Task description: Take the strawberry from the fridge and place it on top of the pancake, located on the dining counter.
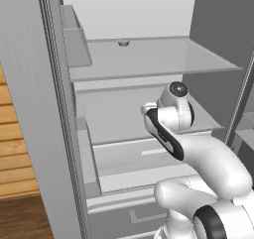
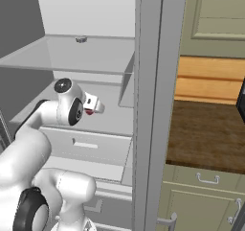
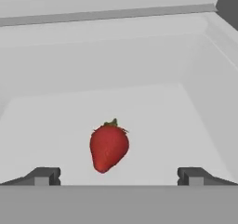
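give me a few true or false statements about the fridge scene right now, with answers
1. The gripper is shut on the strawberry. False: its fingers stand wide apart, with the strawberry lying free between them.
2. The strawberry lies on a white shelf inside the fridge. True.
3. The fridge door is closed. False: it is open and the arm reaches inside.
4. A small grey object sits on the upper shelf. True.

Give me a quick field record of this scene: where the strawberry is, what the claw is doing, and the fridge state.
strawberry: lying on a white fridge shelf, ahead of and between the fingertips
claw: open, holding nothing, reached into the fridge
fridge: door open, shelves visible
upper shelf: small grey item at the back
task stage: strawberry not yet grasped
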